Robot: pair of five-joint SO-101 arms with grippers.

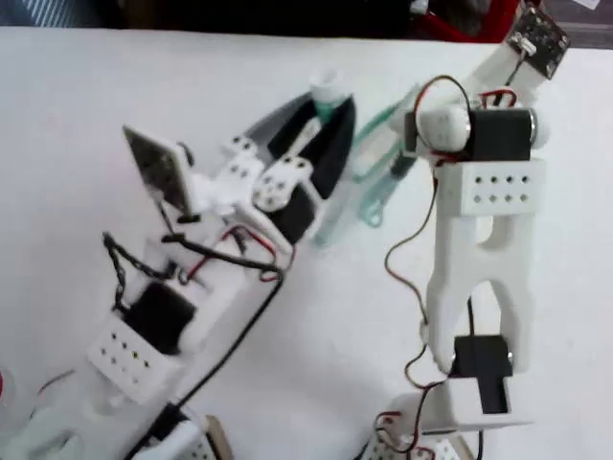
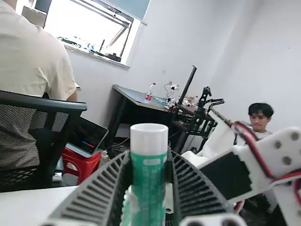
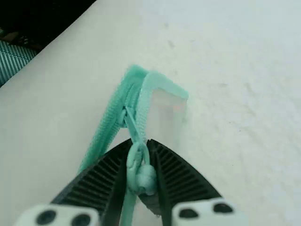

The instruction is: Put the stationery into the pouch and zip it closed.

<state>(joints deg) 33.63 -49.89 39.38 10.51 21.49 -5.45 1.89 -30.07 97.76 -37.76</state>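
A green glue stick (image 2: 148,181) with a white cap stands upright between the black fingers of my left gripper (image 2: 148,162), which is shut on it. In the high view the left gripper (image 1: 321,120) holds the glue stick (image 1: 327,94) just left of the clear pouch (image 1: 369,182) with its teal zip edge. My right gripper (image 3: 138,162) is shut on the teal zip pull (image 3: 139,170) at the end of the pouch (image 3: 157,96). In the high view the right gripper (image 1: 400,161) sits at the pouch's right side, mostly hidden under its own motor.
The white table (image 1: 326,326) is bare between the two arm bases. A red stool (image 1: 469,24) sits past the table's far edge. Black and red cables (image 1: 230,259) trail along the left arm. A person sits in a chair (image 2: 33,136) behind the table.
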